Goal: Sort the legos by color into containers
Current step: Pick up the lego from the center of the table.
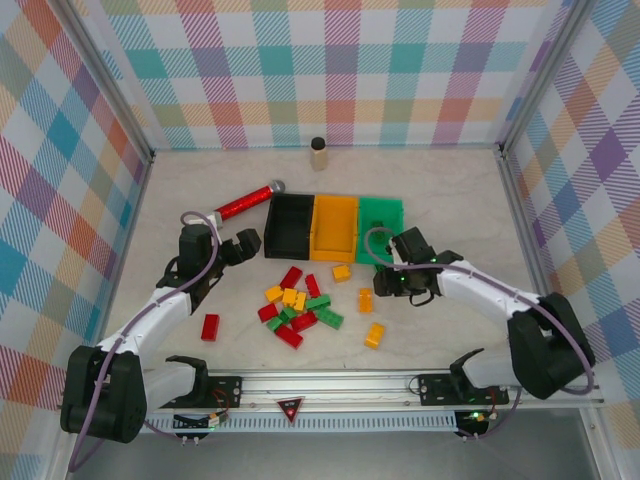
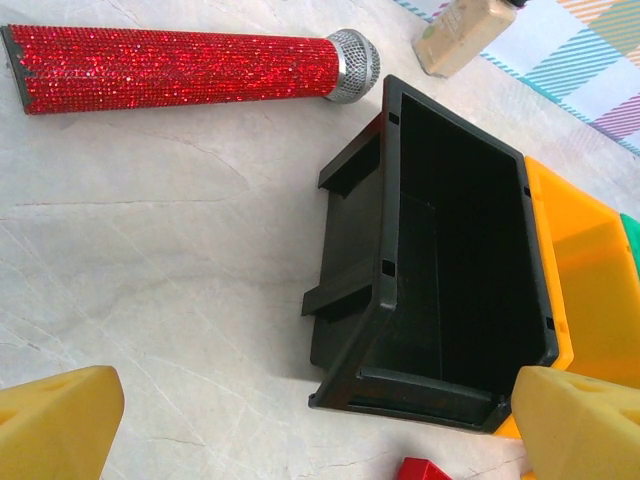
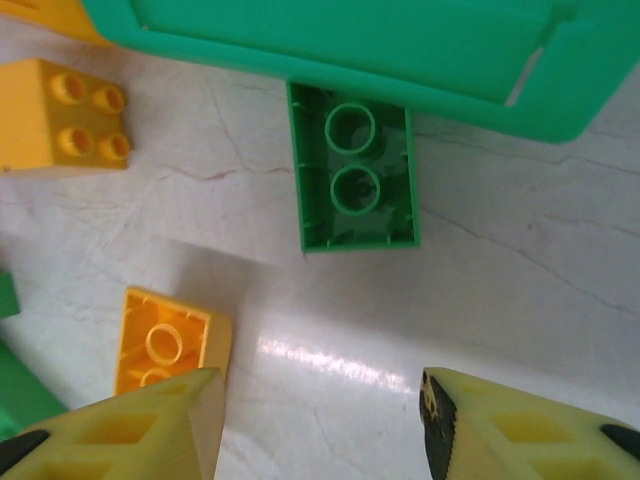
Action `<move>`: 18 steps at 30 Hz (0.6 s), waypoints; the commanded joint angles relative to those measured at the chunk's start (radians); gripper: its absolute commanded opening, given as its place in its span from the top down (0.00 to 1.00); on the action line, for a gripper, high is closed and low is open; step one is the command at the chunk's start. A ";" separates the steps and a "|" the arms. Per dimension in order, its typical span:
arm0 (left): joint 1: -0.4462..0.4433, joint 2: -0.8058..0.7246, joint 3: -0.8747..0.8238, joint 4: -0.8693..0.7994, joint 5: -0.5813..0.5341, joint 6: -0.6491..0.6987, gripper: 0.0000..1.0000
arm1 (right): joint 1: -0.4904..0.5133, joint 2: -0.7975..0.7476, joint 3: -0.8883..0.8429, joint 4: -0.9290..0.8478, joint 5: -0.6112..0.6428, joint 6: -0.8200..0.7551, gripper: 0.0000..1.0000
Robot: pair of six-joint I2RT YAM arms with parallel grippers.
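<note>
Looking down the right wrist camera, I have one green brick (image 3: 355,170) straight ahead of the right claw (image 3: 320,390), lying on the bench (image 3: 520,290) with its far end against the near wall of the green bin (image 3: 250,50); I cannot tell whether it is tucked slightly under the lip. The brick is flipped, with its hollow underside and two round tubes facing up. Its long axis points away from the claw toward the bin, so its short width lies across the gap between the fingers, which I judge to be the better way to pinch it. The right claw is partly open, its fingers apart on either side of bare bench, with nothing held. The brick sits a touch to the right of the midline, so I would nudge right before going forward and down. The bin wall just beyond leaves little room, and a push could jam the brick against it. Two yellow-orange bricks lie to the left, one on its side and one upturned (image 3: 165,340) just beside the left finger. The left claw (image 2: 315,390) is spread wide and empty near the black bin (image 2: 360,250), well apart from this brick, so the right arm is the nearer one.
</note>
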 commanded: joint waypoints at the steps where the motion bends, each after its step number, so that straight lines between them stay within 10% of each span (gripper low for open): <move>1: -0.011 -0.019 -0.008 -0.017 -0.006 0.015 0.00 | 0.003 0.061 0.047 0.075 0.026 -0.013 0.41; 18: -0.010 -0.008 -0.004 -0.017 -0.003 0.017 0.00 | 0.002 0.286 0.191 0.048 0.121 -0.088 0.41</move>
